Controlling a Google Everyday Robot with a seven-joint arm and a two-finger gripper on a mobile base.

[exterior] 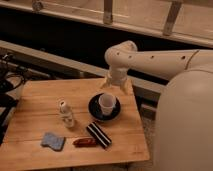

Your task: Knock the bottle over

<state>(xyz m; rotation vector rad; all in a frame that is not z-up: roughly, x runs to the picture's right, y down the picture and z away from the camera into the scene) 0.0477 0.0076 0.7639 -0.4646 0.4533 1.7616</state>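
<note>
A small clear bottle (66, 113) with a white cap stands upright on the wooden table (35, 95), left of centre. My gripper (114, 88) hangs from the white arm over the table's far right part, just behind a white cup (107, 103). It is a few hands' widths to the right of the bottle and apart from it.
The white cup sits on a dark plate (95, 111). A black striped packet (99, 135), a brown snack bar (84, 142) and a blue sponge (53, 141) lie near the front edge. Cables (10, 75) hang at the left. My white body (185, 120) fills the right side.
</note>
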